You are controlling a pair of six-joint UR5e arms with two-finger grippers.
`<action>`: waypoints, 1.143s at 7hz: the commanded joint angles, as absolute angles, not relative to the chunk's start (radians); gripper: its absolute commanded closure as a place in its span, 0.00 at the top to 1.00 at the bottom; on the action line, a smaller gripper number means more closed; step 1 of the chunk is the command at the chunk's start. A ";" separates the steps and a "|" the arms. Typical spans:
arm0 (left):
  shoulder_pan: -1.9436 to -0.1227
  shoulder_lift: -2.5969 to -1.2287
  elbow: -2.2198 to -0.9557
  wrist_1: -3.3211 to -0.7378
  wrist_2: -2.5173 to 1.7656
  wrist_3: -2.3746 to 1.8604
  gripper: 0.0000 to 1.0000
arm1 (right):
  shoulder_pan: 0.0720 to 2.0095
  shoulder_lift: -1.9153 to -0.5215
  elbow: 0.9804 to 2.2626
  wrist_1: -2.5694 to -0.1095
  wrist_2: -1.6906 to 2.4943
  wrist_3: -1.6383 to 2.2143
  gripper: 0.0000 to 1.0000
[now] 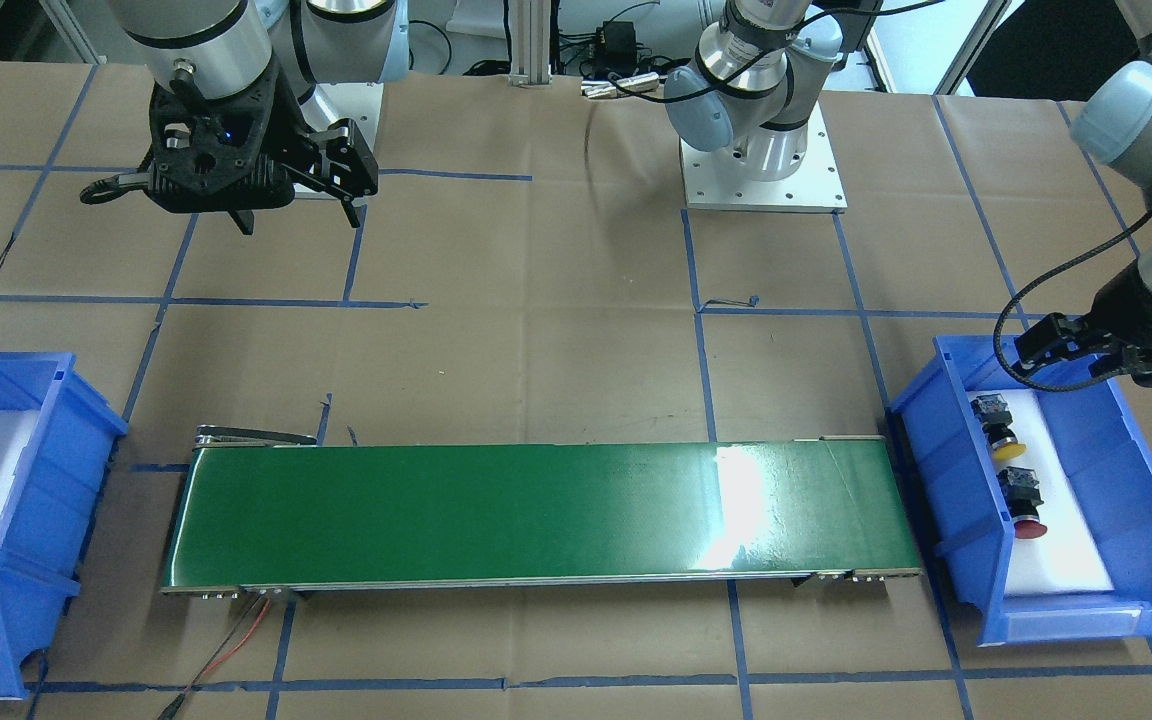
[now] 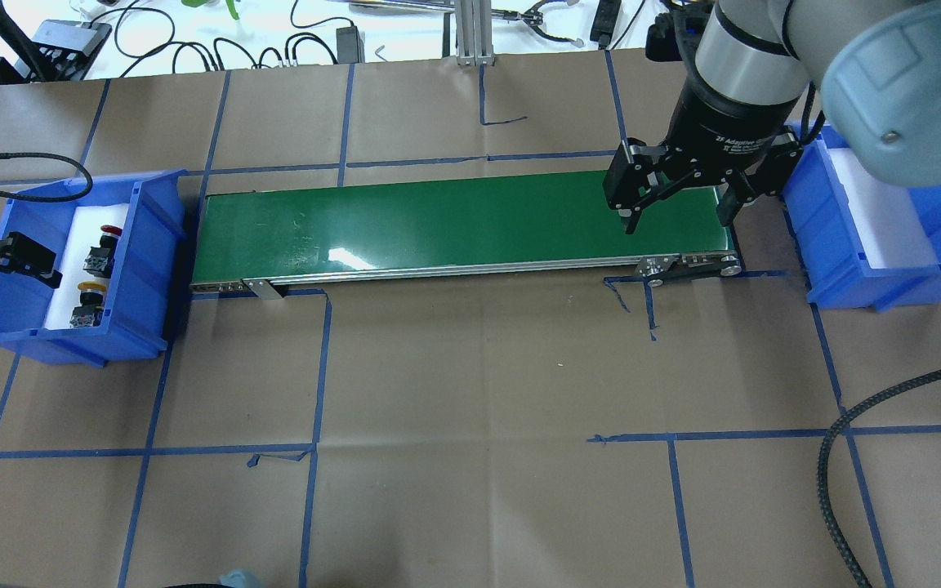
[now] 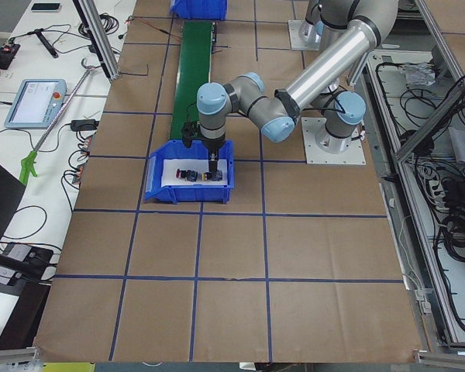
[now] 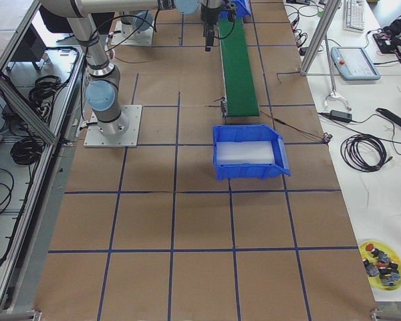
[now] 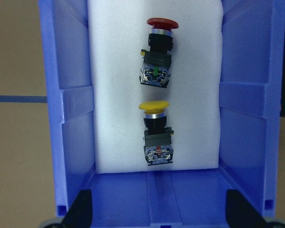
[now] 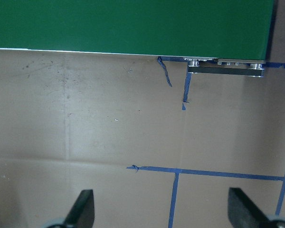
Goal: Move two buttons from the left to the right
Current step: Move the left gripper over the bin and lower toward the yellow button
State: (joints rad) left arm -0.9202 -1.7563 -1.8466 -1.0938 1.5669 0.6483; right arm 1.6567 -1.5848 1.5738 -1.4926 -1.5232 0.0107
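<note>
Both the red push-button (image 5: 156, 57) and yellow push-button (image 5: 156, 135) lie in the blue bin (image 5: 66, 118) at the overhead view's left edge, left gripper (image 5: 160, 211) above with jaws apart, probably lining up a grab, right gripper (image 2: 676, 219) open-jawed by the green conveyor (image 2: 438, 220).

Silver arms (image 1: 201, 40), pale-blue joint caps (image 1: 1116, 110), white screwed base plate (image 1: 764, 170). Black right gripper (image 2: 675, 224), "2F Adaptive" lettering above its fingers. Braided black cable (image 1: 1000, 325) in front of left gripper (image 2: 46, 265).
</note>
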 commanded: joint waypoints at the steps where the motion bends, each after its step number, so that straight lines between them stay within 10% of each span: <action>1: -0.923 -1.824 -1.875 -1.013 1.566 0.649 1.00 | 1.657 -1.585 1.574 -1.493 -1.523 0.011 1.00; 8: -0.963 -1.907 -1.943 -0.840 1.568 0.647 0.99 | 1.657 -1.585 1.574 -1.493 -1.523 0.011 1.00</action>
State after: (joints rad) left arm -0.9644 -1.8916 -1.9102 -0.8960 1.5677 0.6474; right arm 1.6564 -1.5846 1.5739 -1.4926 -1.5233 0.0108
